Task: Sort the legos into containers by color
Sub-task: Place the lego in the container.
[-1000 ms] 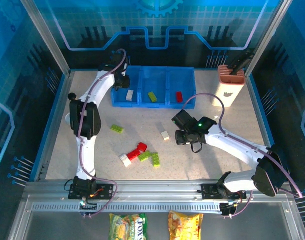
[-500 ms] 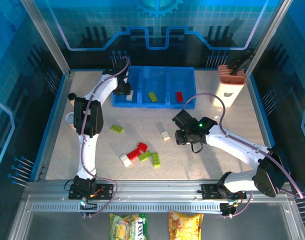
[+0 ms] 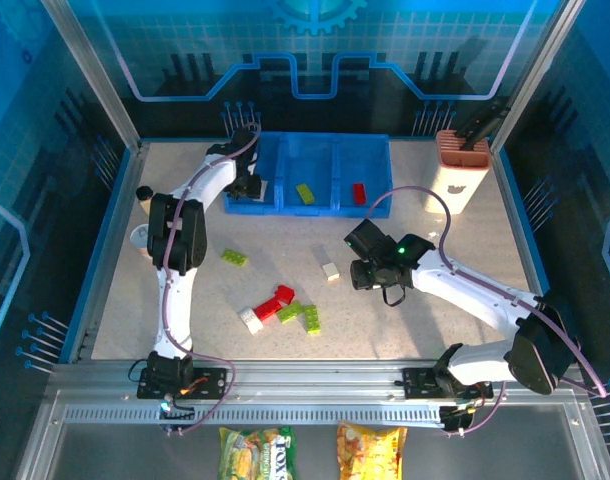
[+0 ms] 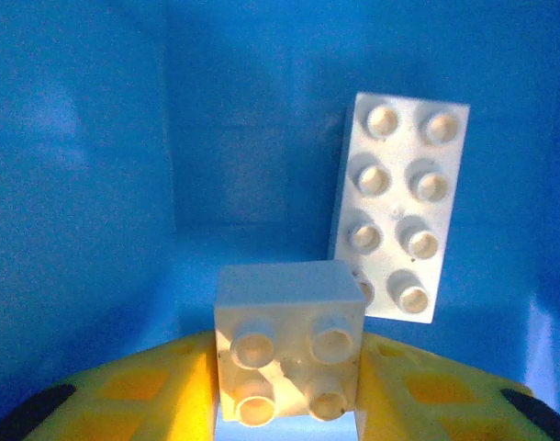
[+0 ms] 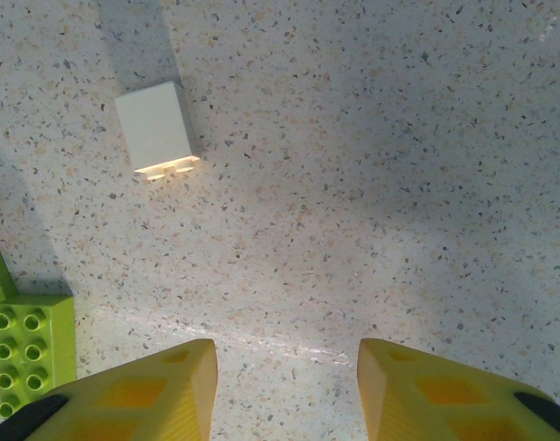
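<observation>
The blue tray (image 3: 315, 140) stands at the back of the table with three containers side by side. My left gripper (image 3: 253, 186) reaches into the left container, opening around a small white lego (image 4: 289, 344). A longer white lego (image 4: 399, 207) lies flat on the blue floor just beyond it. The middle container holds a green lego (image 3: 305, 192) and the right one a red lego (image 3: 359, 192). My right gripper (image 5: 285, 395) hangs open over bare table, with a white lego (image 5: 156, 129) ahead to its left. Loose on the table lie red (image 3: 278, 297), green (image 3: 310, 318) and white (image 3: 251, 319) legos.
A lone green lego (image 3: 234, 258) lies left of centre. A white-and-terracotta holder (image 3: 460, 172) stands at the back right. A small round white jar (image 3: 140, 237) sits by the left wall. Two snack packets (image 3: 257, 450) lie below the front rail.
My left arm has swung closer to the tray and its gripper now covers the white lego in the left container. The right arm has not moved.
</observation>
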Robot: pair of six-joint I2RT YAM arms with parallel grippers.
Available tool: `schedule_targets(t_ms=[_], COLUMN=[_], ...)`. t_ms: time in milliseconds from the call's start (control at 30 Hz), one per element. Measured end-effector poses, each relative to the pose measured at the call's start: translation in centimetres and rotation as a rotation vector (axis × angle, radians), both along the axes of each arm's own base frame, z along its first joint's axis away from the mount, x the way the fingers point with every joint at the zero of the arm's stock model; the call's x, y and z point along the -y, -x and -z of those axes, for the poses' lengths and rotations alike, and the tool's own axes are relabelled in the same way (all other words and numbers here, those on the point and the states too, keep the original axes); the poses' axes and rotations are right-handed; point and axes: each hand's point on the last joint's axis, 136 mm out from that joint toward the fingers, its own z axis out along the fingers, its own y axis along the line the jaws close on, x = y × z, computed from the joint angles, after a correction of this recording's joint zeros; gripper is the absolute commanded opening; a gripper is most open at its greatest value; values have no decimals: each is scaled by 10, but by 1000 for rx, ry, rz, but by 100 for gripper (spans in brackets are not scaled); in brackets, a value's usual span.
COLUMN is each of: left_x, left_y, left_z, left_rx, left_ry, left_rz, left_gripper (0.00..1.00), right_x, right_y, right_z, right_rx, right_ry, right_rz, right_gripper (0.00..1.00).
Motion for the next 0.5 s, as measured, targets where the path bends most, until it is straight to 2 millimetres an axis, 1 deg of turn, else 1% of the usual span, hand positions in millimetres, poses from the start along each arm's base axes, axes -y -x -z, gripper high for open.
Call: schedule_targets(t_ms=[133, 267, 500], left_x=[-1, -1, -1], left_y=[8, 8, 16], left_z=[10, 9, 4], left_rx=[-22, -4, -6], left_ry=[-8, -3, -1], left_rz=[-8, -9, -8], left_gripper=[44, 46, 47], right_x=[0, 0, -2], right_y=[0, 0, -2], right_z=[0, 0, -5], right_rx=[0, 0, 10], right_ry=[0, 0, -9], right_rz=[0, -1, -1], right_gripper=[45, 46, 46])
